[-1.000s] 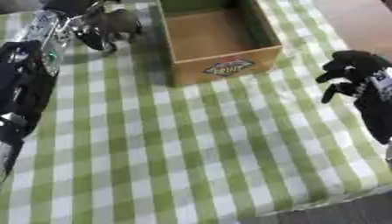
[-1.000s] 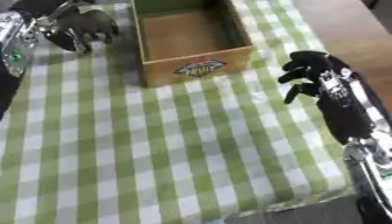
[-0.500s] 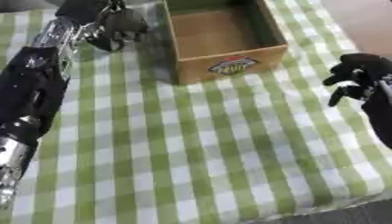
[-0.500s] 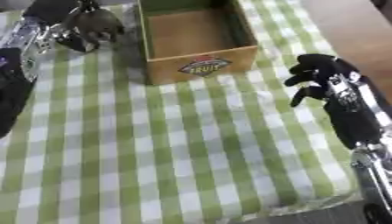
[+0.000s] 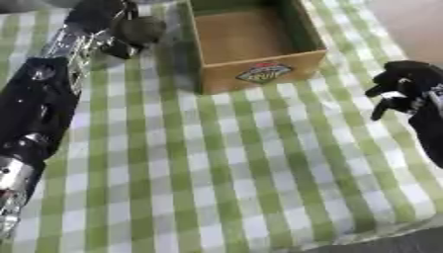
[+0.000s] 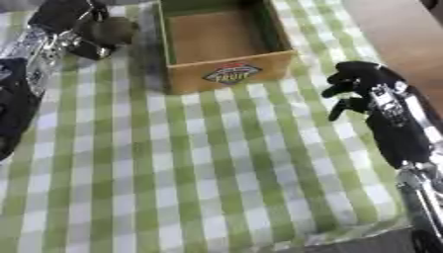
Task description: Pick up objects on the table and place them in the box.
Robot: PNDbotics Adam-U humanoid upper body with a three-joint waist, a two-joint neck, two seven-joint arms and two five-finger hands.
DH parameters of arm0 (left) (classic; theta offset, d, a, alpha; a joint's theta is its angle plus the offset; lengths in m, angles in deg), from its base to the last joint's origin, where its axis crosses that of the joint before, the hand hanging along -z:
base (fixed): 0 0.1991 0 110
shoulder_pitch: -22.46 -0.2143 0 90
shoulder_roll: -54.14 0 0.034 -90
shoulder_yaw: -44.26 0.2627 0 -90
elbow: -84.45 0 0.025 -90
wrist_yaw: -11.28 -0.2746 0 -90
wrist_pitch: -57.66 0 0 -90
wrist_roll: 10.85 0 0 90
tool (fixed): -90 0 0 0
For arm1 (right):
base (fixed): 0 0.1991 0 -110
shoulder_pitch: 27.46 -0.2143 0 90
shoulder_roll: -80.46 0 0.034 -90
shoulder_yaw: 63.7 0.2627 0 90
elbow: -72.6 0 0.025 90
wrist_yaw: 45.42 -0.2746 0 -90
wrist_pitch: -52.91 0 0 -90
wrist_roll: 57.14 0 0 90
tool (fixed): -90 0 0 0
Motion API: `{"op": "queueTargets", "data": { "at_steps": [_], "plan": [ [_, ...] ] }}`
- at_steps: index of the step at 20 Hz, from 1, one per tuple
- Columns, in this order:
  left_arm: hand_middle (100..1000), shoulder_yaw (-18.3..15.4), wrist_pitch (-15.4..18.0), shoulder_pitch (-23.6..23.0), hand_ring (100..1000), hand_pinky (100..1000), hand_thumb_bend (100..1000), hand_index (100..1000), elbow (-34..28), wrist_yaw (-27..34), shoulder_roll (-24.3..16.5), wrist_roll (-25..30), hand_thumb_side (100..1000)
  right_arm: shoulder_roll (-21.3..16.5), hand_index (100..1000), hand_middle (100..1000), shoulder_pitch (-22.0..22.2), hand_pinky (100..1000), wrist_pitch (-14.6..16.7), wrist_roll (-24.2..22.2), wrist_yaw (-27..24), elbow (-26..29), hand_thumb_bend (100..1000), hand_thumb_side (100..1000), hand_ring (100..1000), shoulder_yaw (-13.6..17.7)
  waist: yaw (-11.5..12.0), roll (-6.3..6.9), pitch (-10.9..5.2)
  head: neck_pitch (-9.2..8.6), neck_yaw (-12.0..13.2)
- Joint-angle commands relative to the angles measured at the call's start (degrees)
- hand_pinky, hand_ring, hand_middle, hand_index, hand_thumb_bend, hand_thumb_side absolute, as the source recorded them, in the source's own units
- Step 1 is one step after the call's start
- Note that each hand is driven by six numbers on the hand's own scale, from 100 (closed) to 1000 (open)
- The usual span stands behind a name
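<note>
Fingers of the left hand (image 5: 117,34) are curled round a small dark, roundish object (image 5: 140,28) at the far left of the table, close beside the left wall of the box (image 5: 259,74). The object is blurred; only its dull grey-olive colour and rounded shape can be made out, and it sits at the fingertips, on the side of the hand nearest the box. Whether it is lifted off the cloth or touching it cannot be told. The left arm (image 5: 39,104) runs back from those fingers along the left edge of the view, black with silver joints.

The box is an open cardboard one with a green rim on the inside and a diamond-shaped label (image 6: 232,73) on its near wall that reads something like "FRUIT". Its brown floor shows nothing lying inside. It stands to the right of the left hand's fingers and up and to the left of the right hand's fingers.

The right hand (image 6: 359,84) hangs over the green-and-white checked tablecloth (image 5: 225,173) near the right edge, its fingers bent downward and curled, with nothing between them. It is well apart from the box's near right corner. The wrist and forearm trail away from the fingers toward the lower right corner.
</note>
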Motion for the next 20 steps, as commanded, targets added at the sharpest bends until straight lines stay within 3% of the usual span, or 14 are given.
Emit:
{"op": "queueTargets", "data": {
  "at_steps": [1,14,20],
  "plan": [
    [232,-0.24,0.28,1.69,367,449,354,427,-3.06,3.22,-1.85,0.6,100,-0.68,770,634,-0.43,408,0.14,-0.16,0.06,0.56,100,729,636,0.43,0.24,-0.41,-1.76,-0.14,-0.07],
    [223,3.86,2.76,2.94,359,441,359,409,-13.26,12.53,-2.19,4.95,100,-0.8,770,634,-0.04,408,0.22,-0.35,0.0,0.33,100,728,637,0.45,1.15,-0.78,-2.57,-0.19,-0.37],
    [230,7.75,5.77,3.58,367,453,363,417,-15.56,12.85,3.55,6.6,100,-0.37,771,633,-0.43,408,0.11,-1.29,-0.39,0.37,100,725,638,-0.37,0.01,-1.48,-2.9,0.09,0.56]
  ]
}}
